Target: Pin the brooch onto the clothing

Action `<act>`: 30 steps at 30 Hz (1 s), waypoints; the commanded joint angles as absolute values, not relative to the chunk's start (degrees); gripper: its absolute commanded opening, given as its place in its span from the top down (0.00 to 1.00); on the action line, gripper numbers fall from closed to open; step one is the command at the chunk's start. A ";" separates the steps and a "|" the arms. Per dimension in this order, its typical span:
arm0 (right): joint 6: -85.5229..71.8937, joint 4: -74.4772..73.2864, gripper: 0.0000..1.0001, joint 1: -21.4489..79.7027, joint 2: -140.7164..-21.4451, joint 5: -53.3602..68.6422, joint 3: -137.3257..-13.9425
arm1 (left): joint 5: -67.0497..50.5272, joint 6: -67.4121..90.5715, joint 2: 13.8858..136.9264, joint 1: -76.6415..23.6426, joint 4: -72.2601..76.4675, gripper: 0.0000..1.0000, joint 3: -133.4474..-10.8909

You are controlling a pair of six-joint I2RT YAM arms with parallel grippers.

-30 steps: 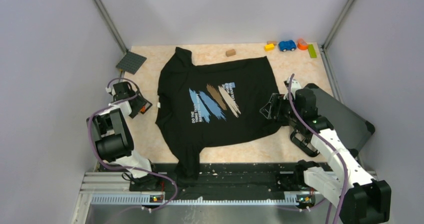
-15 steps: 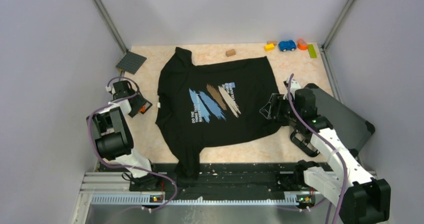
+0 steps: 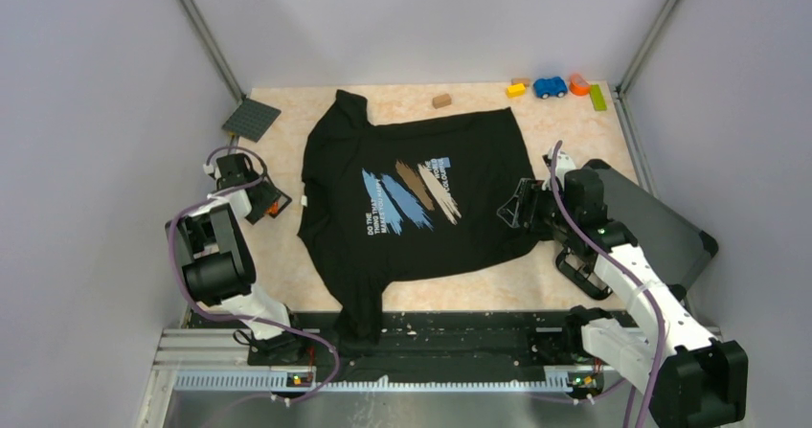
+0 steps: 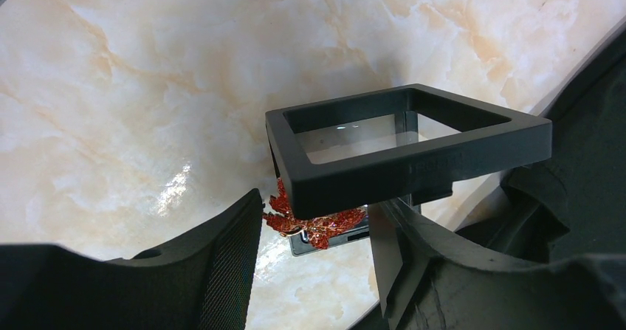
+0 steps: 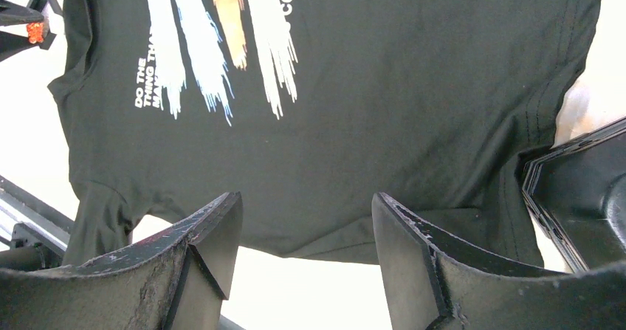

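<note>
The black T-shirt (image 3: 421,198) lies flat on the table, print up; it also shows in the right wrist view (image 5: 369,86). The tiny orange-red brooch (image 4: 314,221) sits on a small stand under the black-framed clear box (image 4: 406,142), left of the shirt's collar (image 3: 273,208). My left gripper (image 4: 316,201) is open, its fingertips on either side of the brooch, right at it. My right gripper (image 5: 306,227) is open and empty, hovering over the shirt's hem on the right (image 3: 515,213). The brooch shows as a far red dot in the right wrist view (image 5: 34,32).
A dark grey hard case (image 3: 661,222) lies beside the right arm. A grey baseplate (image 3: 251,118) sits at the back left. A brown block (image 3: 441,101), yellow block (image 3: 515,89), blue toy car (image 3: 550,86), orange block (image 3: 578,84) and green block (image 3: 598,97) line the back edge.
</note>
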State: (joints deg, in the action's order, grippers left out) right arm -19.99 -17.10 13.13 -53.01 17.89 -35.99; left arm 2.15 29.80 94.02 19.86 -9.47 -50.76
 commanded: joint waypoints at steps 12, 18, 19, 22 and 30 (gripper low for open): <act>-19.57 -14.81 0.34 13.74 -53.00 18.72 -36.12 | 2.39 27.40 92.85 20.13 -11.69 0.40 -49.24; -19.59 -14.78 0.34 13.71 -52.94 18.63 -36.05 | 1.82 27.25 93.15 20.10 -11.74 0.49 -49.40; -19.52 -14.84 0.34 13.72 -52.95 18.64 -36.04 | 1.78 27.25 92.98 20.12 -11.71 0.51 -49.37; -19.58 -14.90 0.34 13.76 -52.91 18.60 -36.12 | 1.60 27.50 91.80 20.08 -11.85 0.54 -49.06; -19.49 -14.94 0.34 13.80 -53.05 18.40 -36.21 | 0.42 27.95 84.18 19.96 -13.35 0.58 -47.64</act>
